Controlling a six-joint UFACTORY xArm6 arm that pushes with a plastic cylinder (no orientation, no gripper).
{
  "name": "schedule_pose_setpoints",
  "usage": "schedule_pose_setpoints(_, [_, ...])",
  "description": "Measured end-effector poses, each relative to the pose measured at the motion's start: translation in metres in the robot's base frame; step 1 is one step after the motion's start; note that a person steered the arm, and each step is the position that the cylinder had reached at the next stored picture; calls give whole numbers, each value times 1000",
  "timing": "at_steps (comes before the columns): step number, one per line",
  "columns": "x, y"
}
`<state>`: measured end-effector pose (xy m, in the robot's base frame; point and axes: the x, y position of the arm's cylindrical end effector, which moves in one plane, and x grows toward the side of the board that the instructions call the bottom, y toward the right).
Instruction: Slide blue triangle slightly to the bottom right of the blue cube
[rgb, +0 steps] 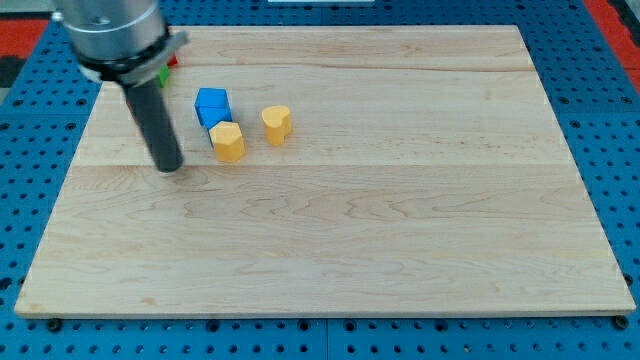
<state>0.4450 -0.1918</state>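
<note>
1. Three blocks were seen in full on the wooden counter (350, 230): the blue cube (212, 104) towards the view's top left, a left yellow block (228, 141) touching or nearly touching the cube's lower right corner, and a right yellow block (277, 123) just beside them on the view's right. Their exact shapes could not be made out.
2. The blue triangle could be seen just below the cube, against the left yellow block. Only a red sliver (173, 61) and a green sliver (162, 75) were visible behind the arm at the top left.
3. No fingers were fitted. The arm ended in a bare rod, so nothing was held. The tip (169, 168) was set on the counter to the lower left of the cube, apart from every block.
4. The step in hand was judged to be the approach, with no push begun.
5. For the next move, the tip would have to be placed on the triangle's far side. The spot at the cube's bottom right was occupied by the left yellow block, so crowding was to be expected.
</note>
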Motion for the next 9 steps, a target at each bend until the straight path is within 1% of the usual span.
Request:
schedule_pose_setpoints(2, [-41, 5])
schedule_pose_setpoints(3, [-62, 18])
schedule_pose_setpoints(5, [-62, 69])
schedule_pose_setpoints(6, [-60, 60])
schedule_pose_setpoints(7, [-61, 23])
schedule_pose_setpoints(8, [-66, -1])
schedule_pose_setpoints(9, [-89, 19])
